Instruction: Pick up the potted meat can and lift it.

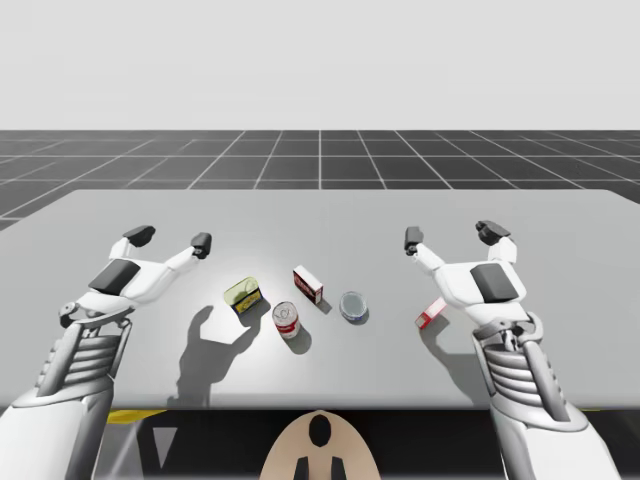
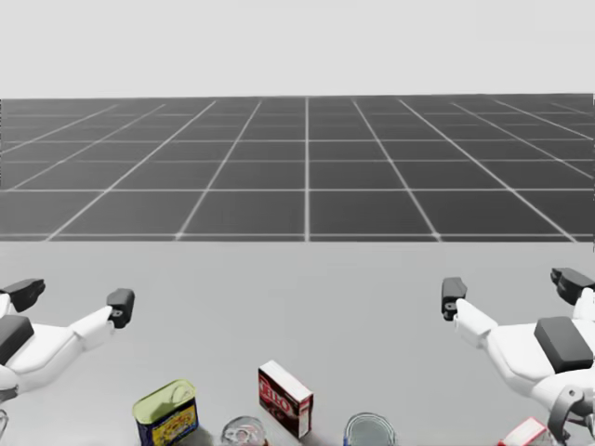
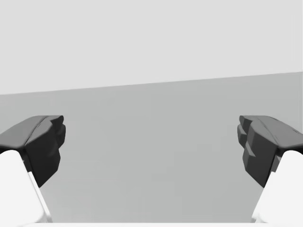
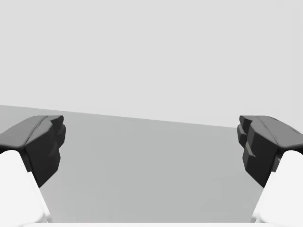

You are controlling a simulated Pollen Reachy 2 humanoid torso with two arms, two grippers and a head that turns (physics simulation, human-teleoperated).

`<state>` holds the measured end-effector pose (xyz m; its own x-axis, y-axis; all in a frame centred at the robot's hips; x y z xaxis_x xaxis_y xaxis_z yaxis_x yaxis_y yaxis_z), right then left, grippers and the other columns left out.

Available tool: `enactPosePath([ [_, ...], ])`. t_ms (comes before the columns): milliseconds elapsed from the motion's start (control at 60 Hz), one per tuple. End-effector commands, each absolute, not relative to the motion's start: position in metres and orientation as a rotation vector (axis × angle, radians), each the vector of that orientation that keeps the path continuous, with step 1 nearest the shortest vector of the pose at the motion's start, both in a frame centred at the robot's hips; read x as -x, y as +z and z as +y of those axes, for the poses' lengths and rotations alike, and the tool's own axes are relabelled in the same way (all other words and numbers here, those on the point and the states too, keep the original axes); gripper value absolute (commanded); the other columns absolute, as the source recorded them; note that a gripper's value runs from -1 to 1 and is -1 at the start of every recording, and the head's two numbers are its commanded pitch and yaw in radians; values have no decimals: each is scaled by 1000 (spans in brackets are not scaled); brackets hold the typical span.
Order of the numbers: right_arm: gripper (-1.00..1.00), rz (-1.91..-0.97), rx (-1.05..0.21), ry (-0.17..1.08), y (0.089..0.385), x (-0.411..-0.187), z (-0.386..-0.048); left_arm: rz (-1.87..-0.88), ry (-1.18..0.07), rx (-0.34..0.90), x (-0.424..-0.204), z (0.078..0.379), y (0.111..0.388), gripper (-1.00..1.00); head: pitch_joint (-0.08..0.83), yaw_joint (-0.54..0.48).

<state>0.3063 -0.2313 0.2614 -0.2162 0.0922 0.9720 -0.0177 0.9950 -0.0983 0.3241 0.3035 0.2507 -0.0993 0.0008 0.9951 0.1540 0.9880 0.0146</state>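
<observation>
The potted meat can (image 1: 243, 295), a squat blue and yellow tin with a pale lid, stands on the grey table (image 1: 320, 215) left of centre; the head view has this can (image 2: 166, 413) near its lower edge. My left gripper (image 1: 170, 240) hovers open above the table, behind and left of the can, with nothing between its fingers (image 3: 45, 146). My right gripper (image 1: 452, 235) hangs open on the far right side, well away from the can. Both grippers, left (image 2: 70, 295) and right (image 2: 511, 283), appear in the head view.
A red and white box (image 1: 308, 285) stands right of the potted meat can. A red and white round can (image 1: 287, 319) lies in front of it, a blue flat tin (image 1: 353, 306) further right, and a small red box (image 1: 431, 313) under my right arm.
</observation>
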Motion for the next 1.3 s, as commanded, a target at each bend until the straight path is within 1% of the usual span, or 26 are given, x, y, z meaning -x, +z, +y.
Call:
enactPosePath([
  [17, -1000, -1787, 69, 102, 261, -307, -231, -1669, -132, 115, -324, 304, 251, -1000, 335, 37],
  [300, -1000, -1788, 79, 109, 262, -306, -230, -1671, -136, 111, -324, 304, 251, -1000, 502, 86],
  [450, -1000, -1785, 80, 115, 261, -306, -230, -1672, -136, 113, -324, 303, 252, -1000, 547, 129],
  [650, -1000, -1779, 70, 117, 261, -306, -229, -1679, -140, 116, -322, 302, 253, -1000, 624, 229],
  [817, -1000, -1775, 70, 119, 259, -306, -227, -1677, -145, 127, -321, 300, 254, -1000, 654, 288],
  [1000, -1000, -1776, 72, 117, 259, -307, -227, -1646, -168, 223, -308, 290, 263, -1000, 660, 292],
  [1033, -1000, -1777, 74, 117, 259, -307, -227, -1618, -176, 272, -304, 288, 267, -1000, 659, 293],
  [1083, -1000, -1778, 75, 116, 259, -308, -228, -1593, -200, 306, -300, 287, 270, -1000, 654, 292],
  [1167, -1000, -1785, 99, 120, 258, -308, -227, -1501, -258, 375, -289, 288, 276, -1000, 641, 294],
  [1217, -1000, -1785, 101, 121, 258, -308, -227, -1493, -274, 412, -283, 289, 281, -1000, 636, 297],
  [1250, -1000, -1784, 101, 122, 257, -309, -226, -1462, -288, 456, -278, 292, 285, -1000, 634, 302],
  [1283, -1000, -1784, 104, 123, 257, -309, -226, -1448, -303, 475, -276, 294, 286, -1000, 633, 304],
  [1300, -1000, -1785, 106, 125, 257, -309, -226, -1426, -332, 492, -274, 297, 287, -1000, 633, 308],
])
